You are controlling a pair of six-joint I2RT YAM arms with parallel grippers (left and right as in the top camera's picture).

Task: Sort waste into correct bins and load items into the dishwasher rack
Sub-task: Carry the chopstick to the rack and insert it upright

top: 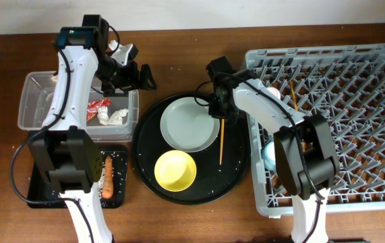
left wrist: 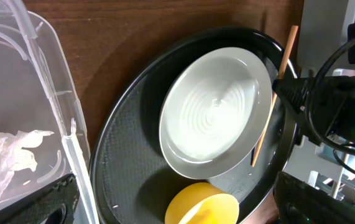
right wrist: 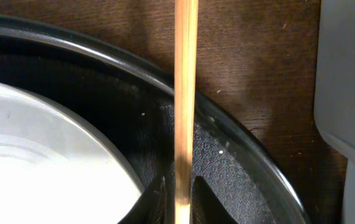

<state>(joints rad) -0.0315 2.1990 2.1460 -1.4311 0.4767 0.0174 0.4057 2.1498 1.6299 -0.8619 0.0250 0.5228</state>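
Chopstick [top: 222, 142] runs along the right side of the round tray [top: 236, 172] at frame centre, beside the plate [top: 189, 125]. The right gripper [top: 220, 113] pinches it near its middle. The left gripper [top: 145, 76] hangs wide open, empty.

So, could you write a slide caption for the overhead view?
Right hand grips a wooden chopstick above the round black tray that holds the grey plate and yellow bowl.
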